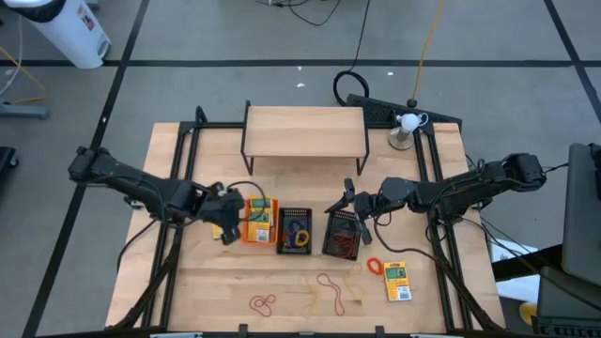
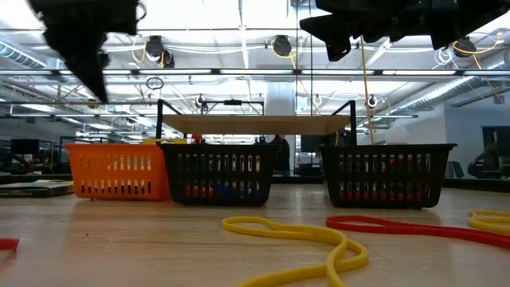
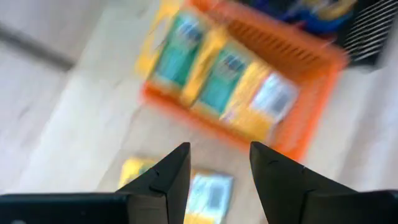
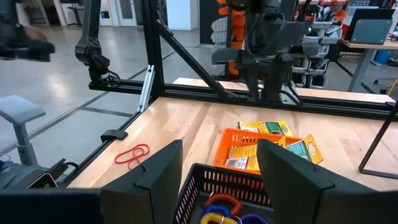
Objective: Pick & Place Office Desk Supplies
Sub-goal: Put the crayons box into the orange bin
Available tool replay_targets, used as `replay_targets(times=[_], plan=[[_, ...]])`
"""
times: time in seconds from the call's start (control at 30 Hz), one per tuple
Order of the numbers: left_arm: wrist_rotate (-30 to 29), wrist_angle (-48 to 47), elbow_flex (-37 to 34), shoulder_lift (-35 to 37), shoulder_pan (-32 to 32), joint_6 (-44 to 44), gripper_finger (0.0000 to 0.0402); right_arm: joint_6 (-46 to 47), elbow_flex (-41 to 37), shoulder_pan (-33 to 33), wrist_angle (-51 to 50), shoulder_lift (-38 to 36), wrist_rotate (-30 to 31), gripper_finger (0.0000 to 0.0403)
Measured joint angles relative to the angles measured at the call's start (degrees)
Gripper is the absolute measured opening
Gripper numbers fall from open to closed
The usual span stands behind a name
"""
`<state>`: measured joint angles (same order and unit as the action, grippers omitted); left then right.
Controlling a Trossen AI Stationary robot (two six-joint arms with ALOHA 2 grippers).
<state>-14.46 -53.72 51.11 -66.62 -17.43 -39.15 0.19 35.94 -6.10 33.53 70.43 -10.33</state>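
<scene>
An orange mesh bin [image 1: 260, 222] holds several yellow-and-green packs [image 3: 230, 78]. My left gripper [image 3: 217, 149] hovers open just left of it, above another pack [image 3: 208, 196] that lies flat on the table. Right of the orange bin stand two black mesh bins. The middle one [image 1: 295, 231] holds blue and yellow rubber bands, the right one [image 1: 342, 235] red ones. My right gripper [image 1: 349, 202] hangs open and level above the right black bin's far end. One more pack [image 1: 398, 280] lies on the table at the near right.
A light wooden shelf [image 1: 305, 131] stands at the table's far middle. Loose rubber bands lie near the front edge: red [image 1: 261, 302], a long thin one [image 1: 331, 291], orange [image 1: 375, 267], and a yellow one [image 2: 303, 235]. A white object [image 1: 408, 122] stands at the far right.
</scene>
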Motion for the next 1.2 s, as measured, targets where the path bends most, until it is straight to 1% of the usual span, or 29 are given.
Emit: replay_targets(times=[0.07, 0.17, 0.3, 0.43, 0.5, 0.63, 0.77, 1.2], plan=[[-1.10, -4.02, 0.00, 0.04, -0.38, -2.37, 0.0166, 0.00, 0.00, 0.02, -0.03, 0.00, 0.02, 0.0196], [-1.21, -7.80, 0.00, -0.07, -0.11, -3.02, 0.0166, 0.00, 0.00, 0.12, -0.03, 0.00, 0.02, 0.0196], [-0.68, -8.86, -0.23, -0.66, 1.75, -2.99, 0.0166, 0.00, 0.00, 0.15, -0.12, 0.00, 0.02, 0.0196], [1.10, -9.04, -3.24, -0.59, 4.21, -3.06, 0.0166, 0.00, 0.00, 0.13, -0.47, 0.00, 0.02, 0.0196], [2.93, -8.42, -5.65, -0.60, 5.92, -3.02, 0.0166, 0.00, 0.00, 0.13, -0.56, 0.00, 0.02, 0.0196], [9.03, -3.73, -10.91, -0.65, 9.69, -0.79, 0.0166, 0.16, 0.00, 0.13, -0.62, 0.00, 0.02, 0.0196], [12.82, -0.56, -13.92, -0.63, 13.26, 2.45, 0.0166, 0.17, 0.00, 0.13, -0.78, 0.00, 0.02, 0.0196], [15.31, 0.05, -14.40, -0.60, 26.01, 12.60, 0.0166, 0.10, 0.00, 0.13, -0.80, 0.00, 0.02, 0.0196]])
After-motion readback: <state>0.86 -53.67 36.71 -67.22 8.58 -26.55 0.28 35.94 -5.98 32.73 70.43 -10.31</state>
